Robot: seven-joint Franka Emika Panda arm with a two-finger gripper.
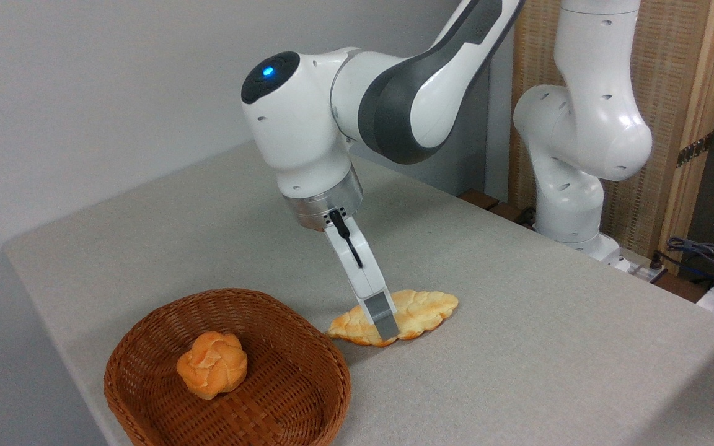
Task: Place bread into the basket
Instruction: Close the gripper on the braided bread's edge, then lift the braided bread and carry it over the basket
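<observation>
- The bread lay flat on the table, just right of the basket and outside it, its left tip close to the rim.
- It was long and leaf-shaped, pale cream with golden-orange patches and a bumpy top.
- The gripper was down at the bread's middle, tilted, with its tip at table level on the near edge of the loaf.
- One grey finger showed in front of the bread; the other was hidden behind it, so whether the fingers were clamped on the loaf or merely straddling it could not be told.
- The basket sat at the table's near left corner, reddish-brown wicker with a thick rim.
- A bun, small, round and orange, rested inside the basket near its centre.
- The arm reached in from the upper right, white with dark grey joints, a blue light lit on its wrist.
- Its base stood at the table's far right edge, before a wood-framed screen.
- Cables lay at the far right.
</observation>
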